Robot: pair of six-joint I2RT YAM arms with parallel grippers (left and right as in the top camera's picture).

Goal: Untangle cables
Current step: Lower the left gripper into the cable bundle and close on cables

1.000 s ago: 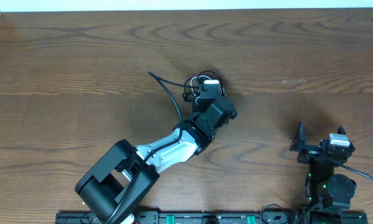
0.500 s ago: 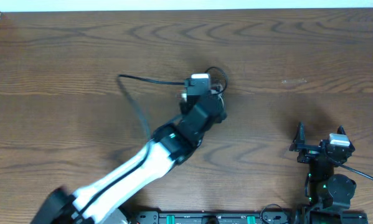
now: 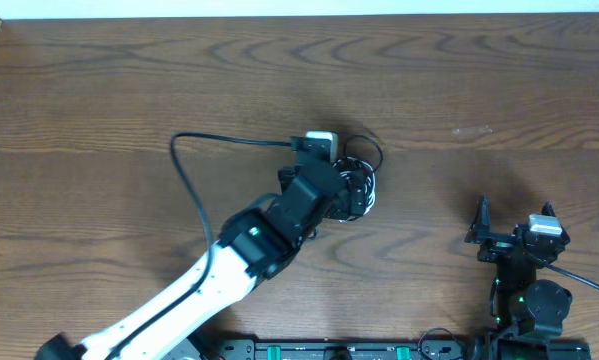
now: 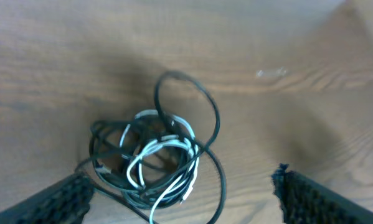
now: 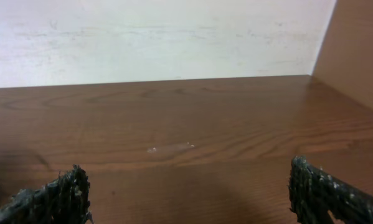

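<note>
Nearest the robot's base, the right gripper (image 3: 515, 216) hangs raised at the front right of the brown wood-grain table (image 3: 99, 80). Its two dark fingers are spread wide with only bare wood between them. Ahead of it, in the right wrist view, one pale smudge (image 5: 170, 148) marks the tabletop.

Further out, near the middle of the table, the white-and-black left arm (image 3: 229, 255) reaches diagonally to the cables (image 4: 152, 158). They form one small knotted bundle of thin black and white cords lying flat on the wood. The left gripper (image 4: 181, 183) hangs well above it with its fingers spread wide to either side of the bundle, gripping nothing. One black loop (image 4: 212, 109) sticks out of the far side of the bundle. The number of separate cords in the knot cannot be told.

One thicker black cable of the left arm (image 3: 239, 139) arcs over the table to the left of the bundle.

At the far edge stands a white wall (image 5: 142, 31).
</note>
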